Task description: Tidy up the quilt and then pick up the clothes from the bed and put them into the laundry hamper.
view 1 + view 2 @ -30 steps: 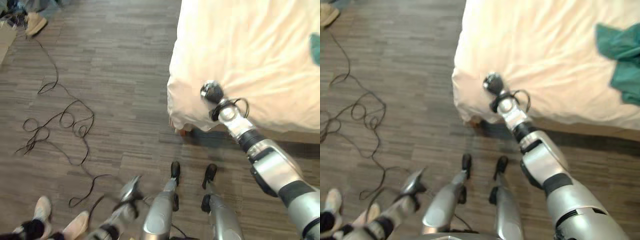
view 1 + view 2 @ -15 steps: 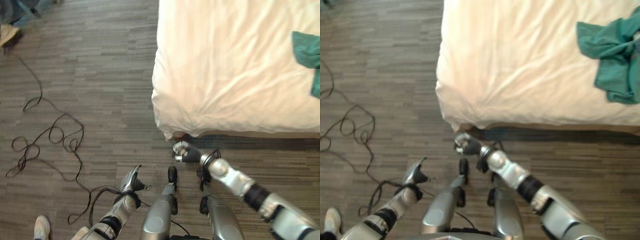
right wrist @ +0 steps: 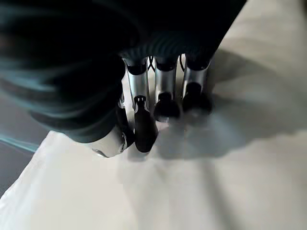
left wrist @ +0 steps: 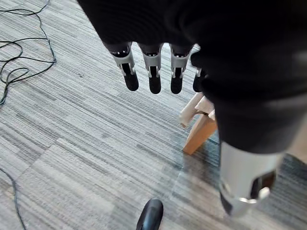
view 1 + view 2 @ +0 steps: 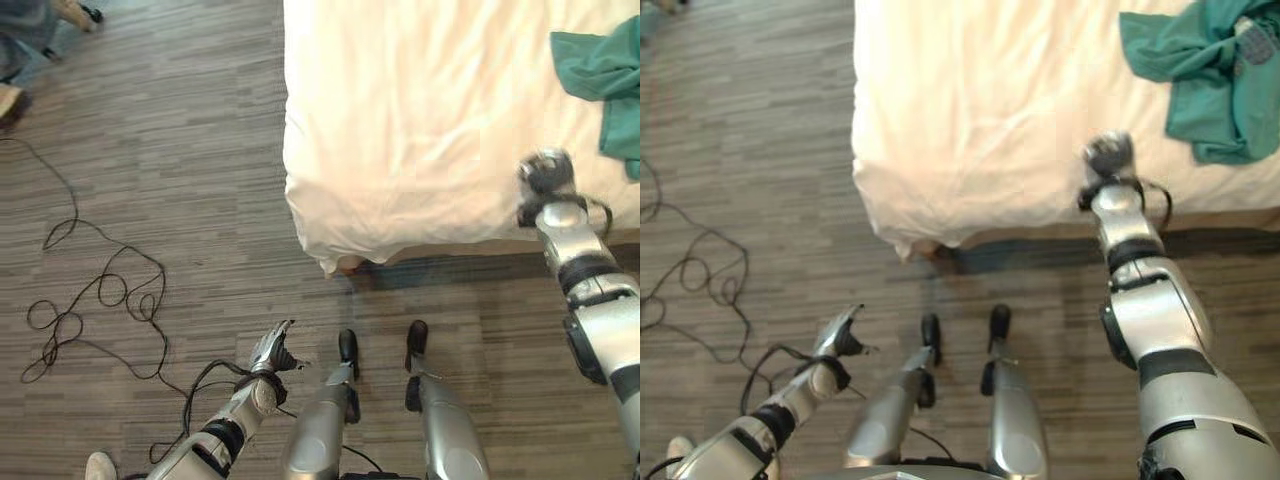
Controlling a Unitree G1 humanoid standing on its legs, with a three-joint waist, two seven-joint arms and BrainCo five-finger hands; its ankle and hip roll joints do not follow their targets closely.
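Over the bed's near edge, right hand [image 5: 1108, 155] is now hovering on the cream quilt [image 5: 420, 120], having swung over from the bed's near-left corner half a second ago; fingers are pointing down at the cloth, gripping nothing, so quilt tidying looks to be starting. Green clothes [image 5: 1200, 70] are lying at the bed's far right, untouched. Left hand [image 5: 272, 352] is hanging low over the floor, fingers straight. Left wrist view is showing a wooden bed leg [image 4: 199, 129], which the head views barely show

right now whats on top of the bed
A cream quilt covers the bed, with green clothes bunched near its far right side. The right hand is over the quilt's near edge. The mattress beneath is hidden.
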